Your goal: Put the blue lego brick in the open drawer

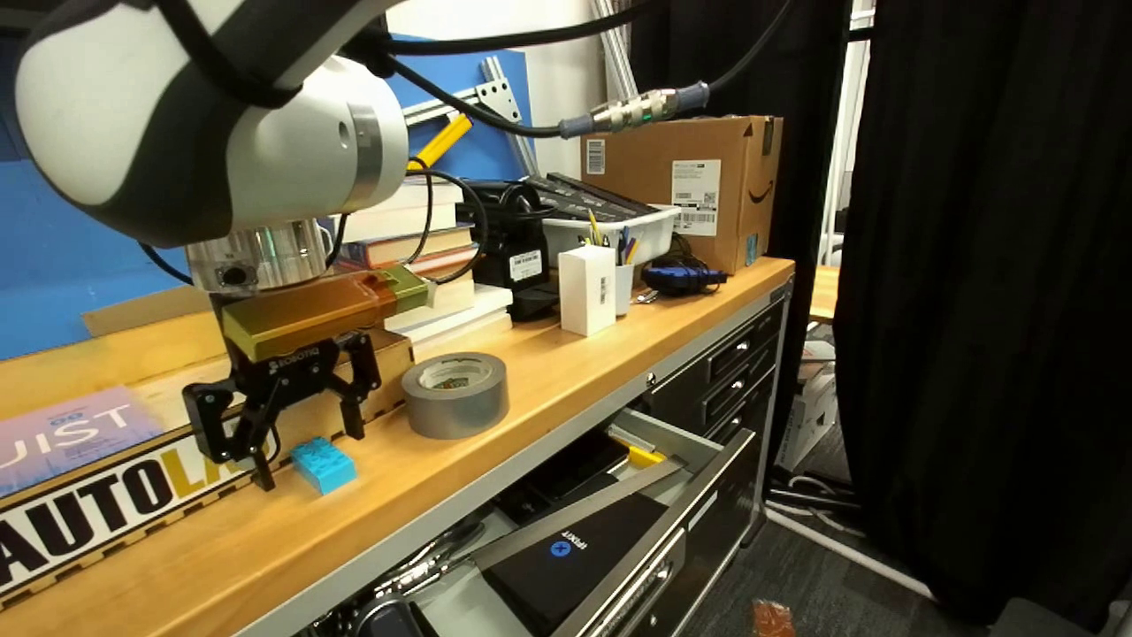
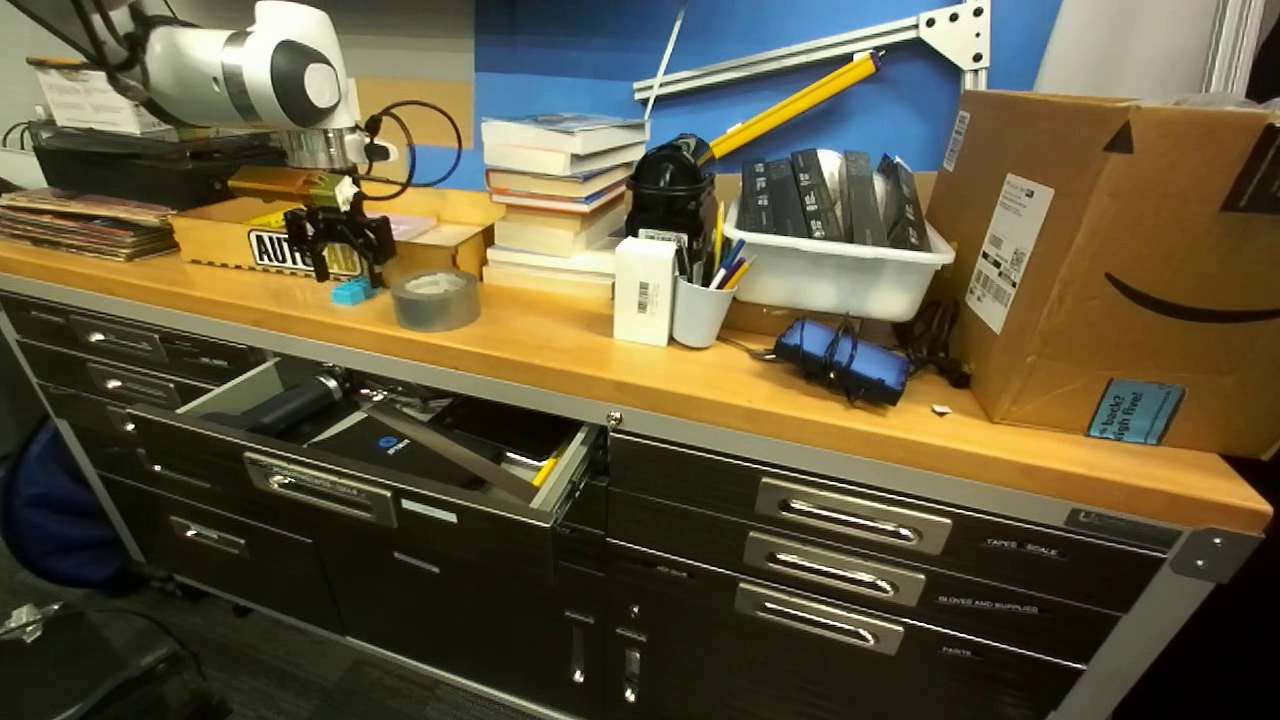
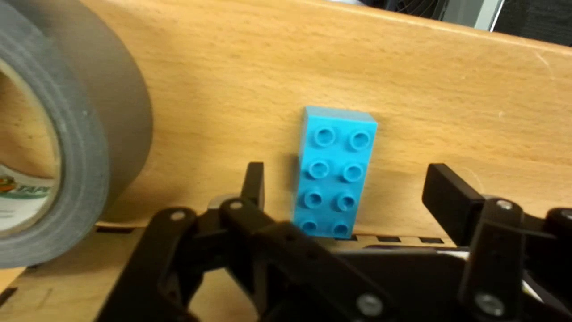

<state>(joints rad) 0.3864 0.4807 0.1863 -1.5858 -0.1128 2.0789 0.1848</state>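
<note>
Jaws stand wide apart by the blue lego brick (image 3: 333, 183), ungripped on the wooden surface (image 3: 214, 89) near the tape roll (image 1: 455, 411).
I'd want a level, centred pinch across its long sides, clear of the roll, then a lift toward the open drawer (image 2: 490, 530). I read "ROBOTIQ" above the jaws, "AUTO" on the wooden box (image 2: 215, 248), "iFixit" on the drawer's black case (image 1: 557, 584).

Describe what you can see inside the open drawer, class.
Visible in the open drawer: a black iFixit item, a grey strip, a yellow item, a dark cylindrical item, shiny metal pieces. Anything beneath the iFixit item is covered; the worktop hides the drawer's back.
</note>
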